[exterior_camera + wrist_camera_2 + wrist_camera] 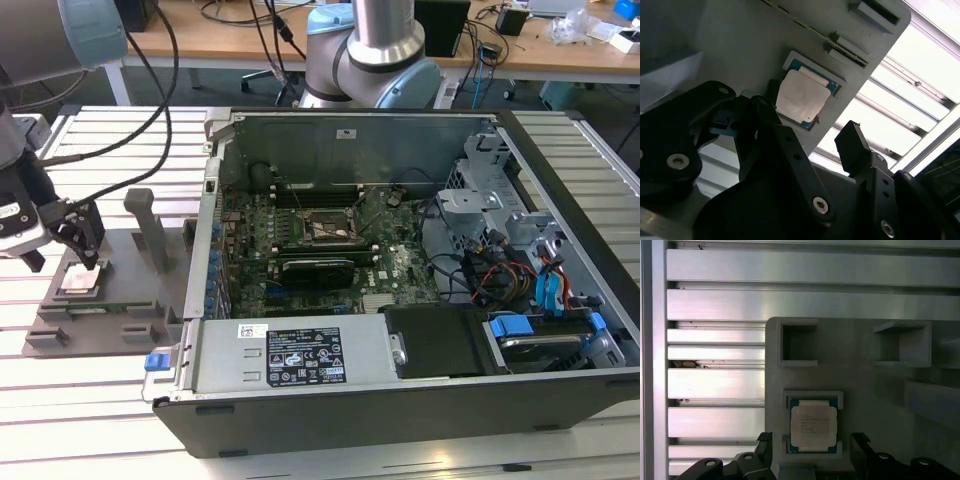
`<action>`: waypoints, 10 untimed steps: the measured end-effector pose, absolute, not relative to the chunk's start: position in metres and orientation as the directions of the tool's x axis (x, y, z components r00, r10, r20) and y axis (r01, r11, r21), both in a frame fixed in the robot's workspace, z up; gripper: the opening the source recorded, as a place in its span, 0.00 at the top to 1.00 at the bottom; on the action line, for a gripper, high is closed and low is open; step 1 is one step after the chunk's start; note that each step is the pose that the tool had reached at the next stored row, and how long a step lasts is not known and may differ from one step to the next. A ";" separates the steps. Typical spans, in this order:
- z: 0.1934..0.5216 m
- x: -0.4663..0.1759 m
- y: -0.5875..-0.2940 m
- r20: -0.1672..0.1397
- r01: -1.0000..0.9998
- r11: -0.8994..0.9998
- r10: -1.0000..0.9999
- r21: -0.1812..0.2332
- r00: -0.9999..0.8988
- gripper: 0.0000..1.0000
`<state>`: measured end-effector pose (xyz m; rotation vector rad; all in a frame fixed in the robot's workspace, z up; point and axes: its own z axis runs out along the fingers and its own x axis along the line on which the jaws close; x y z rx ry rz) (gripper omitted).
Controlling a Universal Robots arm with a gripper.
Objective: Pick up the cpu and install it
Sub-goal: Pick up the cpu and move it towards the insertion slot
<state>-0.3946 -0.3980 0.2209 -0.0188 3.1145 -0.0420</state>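
First wrist view: gripper point(812, 440) spread open either side of the cpu point(813, 426), seemingly aligned to pinch its edges, which the fixture plate point(865, 380) recess holds square.

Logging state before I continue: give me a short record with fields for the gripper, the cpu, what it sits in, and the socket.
gripper: gripper open, one finger on either side of the cpu
cpu: cpu lying flat in its recess, metal top up, not gripped
holder: grey fixture plate on the slatted table, at the exterior view's left
socket: socket on the motherboard inside the open computer case, towards the exterior view's right of the plate
status: cpu not yet picked up
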 end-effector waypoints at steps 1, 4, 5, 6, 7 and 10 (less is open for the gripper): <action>0.219 -0.394 -0.398 -0.027 -0.012 1.000 -0.013 -0.027 -1.000 0.28; 0.211 -0.393 -0.398 -0.026 -0.014 0.999 -0.015 -0.030 -1.000 0.28; 0.209 -0.393 -0.398 -0.026 -0.014 0.999 -0.015 -0.030 -1.000 0.28; 0.207 -0.393 -0.398 -0.026 -0.015 0.999 -0.015 -0.031 -1.000 0.28; 0.205 -0.393 -0.398 -0.026 -0.015 0.999 -0.016 -0.031 -1.000 0.28; 0.199 -0.391 -0.398 -0.026 -0.016 0.999 -0.017 -0.032 -1.000 0.28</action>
